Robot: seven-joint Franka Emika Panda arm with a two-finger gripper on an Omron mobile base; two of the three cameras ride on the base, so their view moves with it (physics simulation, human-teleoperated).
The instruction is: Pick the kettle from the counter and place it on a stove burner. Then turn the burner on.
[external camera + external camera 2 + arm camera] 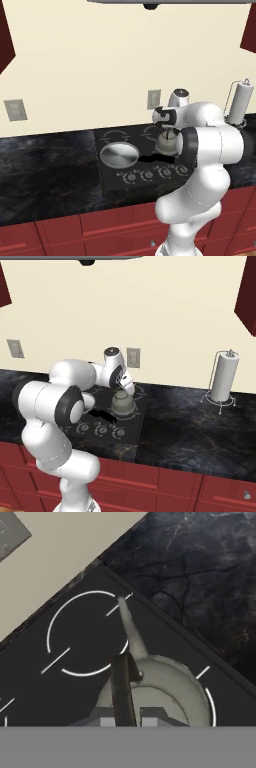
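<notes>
Your gripper [126, 718] is pinched on the kettle [165, 692] handle, right over a stove burner [207, 699]. Set it down flat inside the ring, then let go slowly.

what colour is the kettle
Pale silver-grey, with a darker handle; the kettle shows best in the hand view.

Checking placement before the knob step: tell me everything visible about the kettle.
The kettle is squat, rounded, pale silver-grey, metal-looking, with a long thin spout and a dark arched handle on top. It is upright over a front burner on the black cooktop, right of the pan. The gripper is at its handle; whether it is shut is hidden.
</notes>
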